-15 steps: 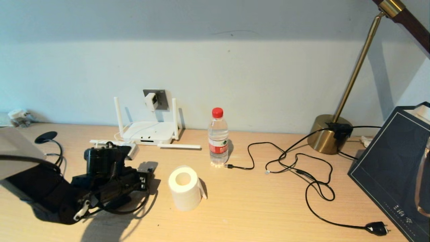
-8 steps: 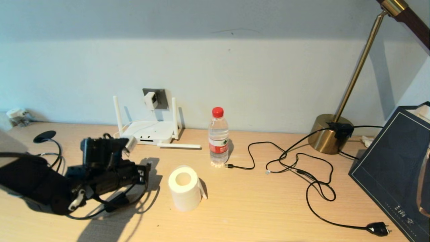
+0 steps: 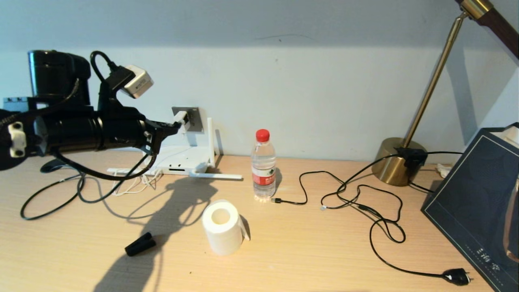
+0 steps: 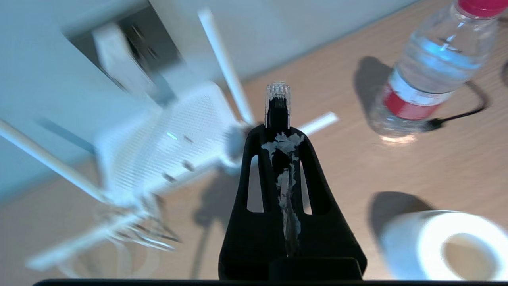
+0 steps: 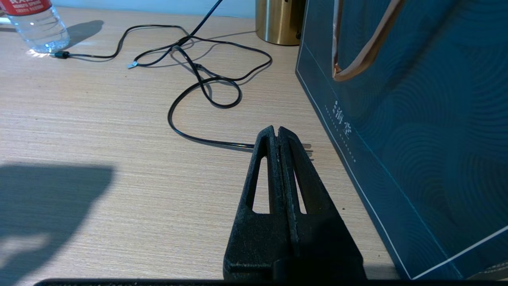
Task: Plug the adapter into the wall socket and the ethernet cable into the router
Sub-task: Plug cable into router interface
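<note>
Now, in the head view you can see the adapter (image 3: 181,118) already seated in the socket (image 3: 191,117) on the wall, so that half of the job looks done. Your left hand (image 3: 172,126) is raised above the bench (image 3: 308,251), level with the socket and over the router (image 3: 181,159), with the cable (image 3: 52,202) trailing from it in loops down to the bench; from here the plug end is hidden by the hand, so you cannot judge how near it is to the ports. A paper roll (image 3: 222,226) and a bottle (image 3: 263,165) stand to the side, well apart from the router. In the left wrist view the hand (image 4: 278,135) is closed on the cable, the clear plug (image 4: 278,97) poking out past the fingertips and pointing roughly at the router (image 4: 166,147), whose front ports show as small dark marks; the plug is not yet in one. What is left, by my reading, is lowering and lining the plug up with a port and pushing it home. In the right wrist view your right hand (image 5: 276,137) is closed on nothing, parked low over the bench beside a dark bag (image 5: 416,119).
</note>
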Controlling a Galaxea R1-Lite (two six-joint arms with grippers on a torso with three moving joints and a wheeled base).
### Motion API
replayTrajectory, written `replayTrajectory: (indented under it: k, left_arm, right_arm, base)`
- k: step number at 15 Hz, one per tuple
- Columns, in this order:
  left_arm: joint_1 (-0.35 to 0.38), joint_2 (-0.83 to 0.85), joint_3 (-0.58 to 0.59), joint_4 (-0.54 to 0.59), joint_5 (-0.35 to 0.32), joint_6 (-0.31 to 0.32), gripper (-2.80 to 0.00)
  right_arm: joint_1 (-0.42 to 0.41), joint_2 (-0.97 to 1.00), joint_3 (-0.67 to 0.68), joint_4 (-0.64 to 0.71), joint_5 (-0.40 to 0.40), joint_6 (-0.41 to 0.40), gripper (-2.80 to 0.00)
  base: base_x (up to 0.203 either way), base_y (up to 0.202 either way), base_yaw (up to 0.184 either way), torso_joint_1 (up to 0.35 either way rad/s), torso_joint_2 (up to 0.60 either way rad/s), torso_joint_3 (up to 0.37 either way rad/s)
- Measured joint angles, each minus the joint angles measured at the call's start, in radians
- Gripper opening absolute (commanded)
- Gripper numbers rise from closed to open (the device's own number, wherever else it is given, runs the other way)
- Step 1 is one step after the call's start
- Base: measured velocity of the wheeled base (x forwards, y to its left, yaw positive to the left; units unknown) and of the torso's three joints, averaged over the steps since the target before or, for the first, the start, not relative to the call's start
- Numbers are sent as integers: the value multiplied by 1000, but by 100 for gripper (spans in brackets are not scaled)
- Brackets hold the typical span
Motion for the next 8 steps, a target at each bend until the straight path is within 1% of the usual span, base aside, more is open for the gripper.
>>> replayTrajectory:
  k: [1, 2, 4, 5, 6, 7, 8]
  left_arm:
    - [-15, -4, -17, 4, 33, 104, -280]
    - [-45, -6, -33, 3, 76, 195, -280]
    - [-144, 0, -63, -29, 172, 362, -280]
    - [-201, 8, -66, -87, 221, 433, -280]
    - [-248, 17, -54, -173, 259, 492, -280]
    - [-291, 28, -21, -275, 286, 553, -280]
    - [-331, 43, 19, -381, 299, 612, -280]
  right_arm:
    - [0, 0, 0, 0, 1, -4, -280]
    - [0, 0, 0, 1, 0, -10, -280]
    - [0, 0, 0, 1, -2, 1, -280]
    - [0, 0, 0, 1, -5, 18, -280]
    - [0, 0, 0, -1, -5, 21, -280]
    - [0, 0, -9, 0, -5, 30, -280]
    - [0, 3, -45, 2, -3, 53, -280]
  base:
    - [0, 0, 0, 0, 0, 0]
    - [0, 0, 0, 0, 0, 0]
    - [0, 0, 0, 0, 0, 0]
    - [0, 0, 0, 0, 0, 0]
    - [0, 0, 0, 0, 0, 0]
    - [0, 0, 0, 0, 0, 0]
    - [0, 0, 0, 0, 0, 0]
